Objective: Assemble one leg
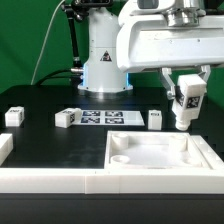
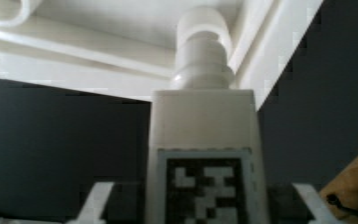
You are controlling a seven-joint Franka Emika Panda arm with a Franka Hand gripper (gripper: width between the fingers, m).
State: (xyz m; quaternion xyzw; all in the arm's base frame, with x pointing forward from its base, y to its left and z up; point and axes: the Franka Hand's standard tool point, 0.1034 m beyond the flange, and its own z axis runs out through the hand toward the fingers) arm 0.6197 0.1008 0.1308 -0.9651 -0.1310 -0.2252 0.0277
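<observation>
The jaws are clamped on the leg (image 1: 186,103), which hangs tilted between them, its peg aimed at a corner of the white panel (image 1: 160,165) just beneath. So it's picked up; I'd say seating and twisting it in are left.

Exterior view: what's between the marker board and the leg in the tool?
One loose leg stands between the marker board and the held leg; shown only in the exterior view.

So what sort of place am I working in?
Probably a robotics lab bench: a black tabletop, a thin flat white marker board with fiducial tags, and small white tagged plastic blocks.
</observation>
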